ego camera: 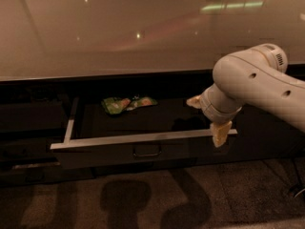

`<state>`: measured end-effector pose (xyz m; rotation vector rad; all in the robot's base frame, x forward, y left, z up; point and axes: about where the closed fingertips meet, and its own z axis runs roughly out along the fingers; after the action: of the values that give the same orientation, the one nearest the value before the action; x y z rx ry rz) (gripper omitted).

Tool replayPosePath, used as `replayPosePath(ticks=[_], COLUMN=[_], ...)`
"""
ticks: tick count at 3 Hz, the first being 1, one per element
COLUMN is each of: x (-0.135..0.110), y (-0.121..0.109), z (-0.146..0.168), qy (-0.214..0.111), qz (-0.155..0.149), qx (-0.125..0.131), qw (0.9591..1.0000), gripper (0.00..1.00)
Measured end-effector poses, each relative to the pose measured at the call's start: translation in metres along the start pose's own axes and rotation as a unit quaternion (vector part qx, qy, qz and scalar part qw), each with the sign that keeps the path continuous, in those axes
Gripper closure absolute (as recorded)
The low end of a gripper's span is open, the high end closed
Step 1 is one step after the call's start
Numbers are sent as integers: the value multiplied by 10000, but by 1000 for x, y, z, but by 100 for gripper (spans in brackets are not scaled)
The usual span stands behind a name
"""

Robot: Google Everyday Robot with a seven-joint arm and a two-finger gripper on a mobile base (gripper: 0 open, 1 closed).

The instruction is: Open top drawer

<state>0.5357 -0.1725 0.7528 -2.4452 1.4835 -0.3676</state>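
The top drawer (109, 149) is a wide dark drawer under the pale countertop. It stands pulled out, with its pale front rim and left rim showing and a small metal loop handle (147, 150) at the middle of its front. A green packet (127, 103) lies at the back of its dark interior. My gripper (208, 119) is at the right end of the drawer's front rim. It is open, with one tan fingertip (220, 134) on the rim's outer side and the other fingertip (194, 101) over the interior.
A glossy pale countertop (119, 37) runs across above the drawer. Dark cabinet fronts (28, 118) flank the drawer on both sides. The brown carpet floor (143, 199) lies below, with shadows of the arm on it. My white arm (257, 85) enters from the right.
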Motion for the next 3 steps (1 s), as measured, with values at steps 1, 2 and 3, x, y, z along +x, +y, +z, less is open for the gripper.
replayPosePath(ticks=[1,2,3], x=[1,1,1], y=[-2,-1,-1], z=[-5,-5,-5], qy=[42,42,42], qz=[-5,-5,-6], qx=[25,25,25], qw=[10000,10000,10000], gripper=[0,19,42])
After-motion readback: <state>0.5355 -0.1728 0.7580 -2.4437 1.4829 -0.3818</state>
